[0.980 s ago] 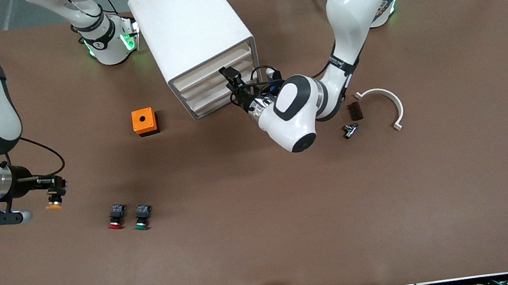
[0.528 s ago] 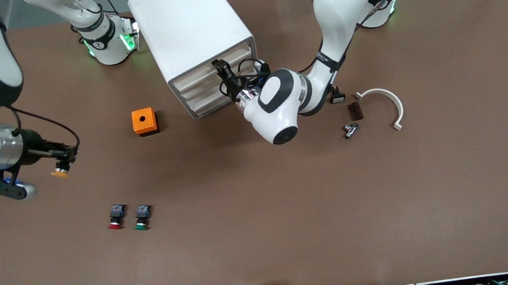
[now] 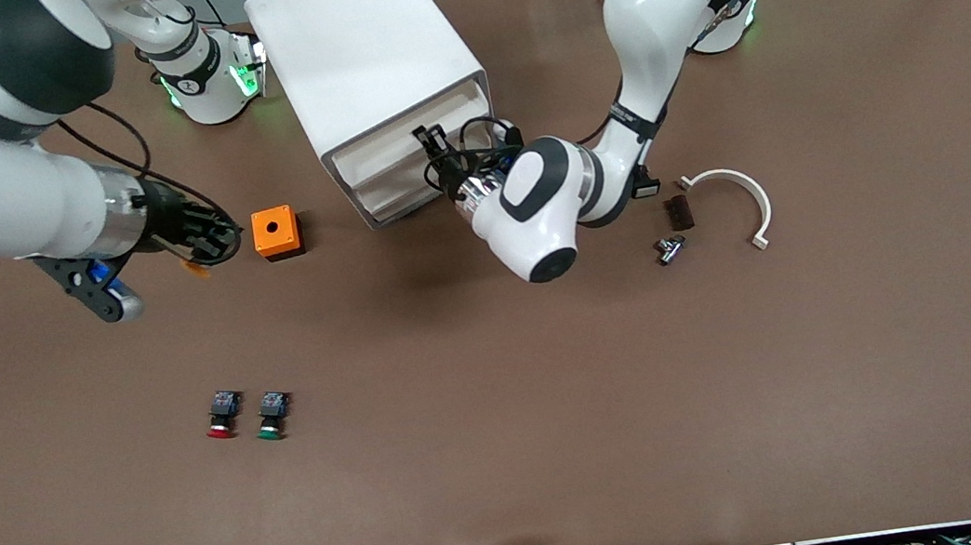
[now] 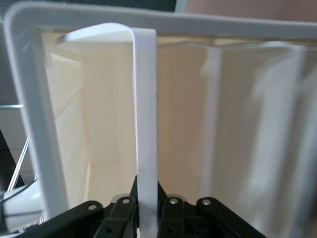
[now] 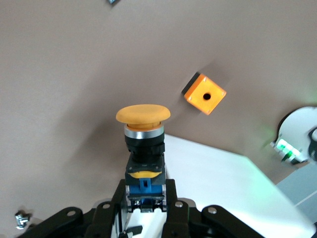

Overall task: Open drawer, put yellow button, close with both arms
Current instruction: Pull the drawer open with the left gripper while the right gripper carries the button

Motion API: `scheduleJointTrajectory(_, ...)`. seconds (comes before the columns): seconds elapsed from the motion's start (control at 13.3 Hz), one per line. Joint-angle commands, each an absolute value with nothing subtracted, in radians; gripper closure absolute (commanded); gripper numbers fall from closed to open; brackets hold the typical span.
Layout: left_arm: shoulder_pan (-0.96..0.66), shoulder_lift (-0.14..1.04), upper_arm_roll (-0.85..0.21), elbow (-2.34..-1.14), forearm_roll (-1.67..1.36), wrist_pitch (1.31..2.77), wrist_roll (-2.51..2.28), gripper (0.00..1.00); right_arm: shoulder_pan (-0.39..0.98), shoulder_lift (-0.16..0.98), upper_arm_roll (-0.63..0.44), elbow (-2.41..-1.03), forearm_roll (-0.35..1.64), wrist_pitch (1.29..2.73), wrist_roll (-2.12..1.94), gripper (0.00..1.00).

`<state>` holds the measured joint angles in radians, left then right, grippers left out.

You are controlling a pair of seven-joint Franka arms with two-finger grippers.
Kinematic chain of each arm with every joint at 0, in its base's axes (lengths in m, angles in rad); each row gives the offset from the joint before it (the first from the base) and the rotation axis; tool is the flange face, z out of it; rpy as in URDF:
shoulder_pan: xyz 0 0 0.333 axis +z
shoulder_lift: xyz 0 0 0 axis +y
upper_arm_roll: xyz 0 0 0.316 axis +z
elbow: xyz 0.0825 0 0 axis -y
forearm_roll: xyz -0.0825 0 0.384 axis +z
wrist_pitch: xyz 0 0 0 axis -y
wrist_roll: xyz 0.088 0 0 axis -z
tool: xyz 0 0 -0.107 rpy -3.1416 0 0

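The white cabinet (image 3: 368, 53) stands near the arms' bases. My left gripper (image 3: 432, 141) is at its face, shut on the front lip (image 4: 147, 124) of the uppermost drawer (image 3: 392, 130). The lip runs between the jaws in the left wrist view, and the drawer front stands close to the cabinet's face. My right gripper (image 3: 207, 245) is in the air beside the orange box, toward the right arm's end. It is shut on the blue-and-black body of the yellow button (image 3: 195, 267), whose cap (image 5: 142, 114) points away from the gripper (image 5: 145, 193).
The orange box with a round hole (image 3: 275, 233) sits beside the cabinet. Red-capped (image 3: 221, 416) and green-capped (image 3: 273, 415) buttons lie nearer the front camera. A white curved piece (image 3: 732, 188), a brown part (image 3: 677, 212) and a metal part (image 3: 668, 248) lie toward the left arm's end.
My right arm has carried the yellow button away from the front camera, up to the orange box. My left gripper has shifted along the cabinet face to the top drawer's lip.
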<state>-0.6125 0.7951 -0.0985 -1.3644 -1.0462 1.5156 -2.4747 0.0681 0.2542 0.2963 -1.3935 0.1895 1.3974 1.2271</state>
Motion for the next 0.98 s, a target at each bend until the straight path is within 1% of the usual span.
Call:
scheduleJointTrajectory(0.0,-0.557,0.804,-0.042,-1.324,-1.005,1.543,-2.404,0.99,0.161,0.261,0.301,-1.390,0.202,1.449,1.432,1.00)
scheduleJointTrajectory(0.15,-0.555,0.802,0.023,-1.298,-1.006,1.542,-2.356,0.99,0.219,0.262,0.301,-1.419,0.198,1.515,1.572,1.00)
scheduleJointTrajectory(0.3,-0.534,0.802,0.028,-1.287,-1.008,1.542,-2.316,0.98,0.282,0.264,0.301,-1.457,0.195,1.603,1.693,1.00)
scheduleJointTrajectory(0.38,-0.532,0.801,0.028,-1.289,-1.011,1.542,-2.298,0.89,0.320,0.264,0.301,-1.479,0.195,1.652,1.745,1.00)
scheduleJointTrajectory(0.45,-0.531,0.798,0.028,-1.289,-1.011,1.542,-2.293,0.73,0.349,0.265,0.301,-1.495,0.195,1.695,1.802,1.00)
scheduleJointTrajectory(0.53,-0.529,0.796,0.028,-1.290,-1.008,1.536,-2.293,0.50,0.380,0.267,0.301,-1.506,0.187,1.731,1.848,1.00)
scheduleJointTrajectory(0.68,-0.519,0.792,0.029,-1.289,-1.005,1.532,-2.293,0.00,0.425,0.271,0.301,-1.537,0.163,1.804,1.926,1.00)
scheduleJointTrajectory(0.83,-0.506,0.787,0.034,-1.281,-1.003,1.534,-2.287,0.01,0.462,0.275,0.301,-1.595,0.156,1.902,1.989,0.98)
scheduleJointTrajectory(0.9,-0.500,0.787,0.064,-1.261,-1.002,1.534,-2.277,0.01,0.478,0.276,0.301,-1.632,0.141,1.969,2.015,0.98)
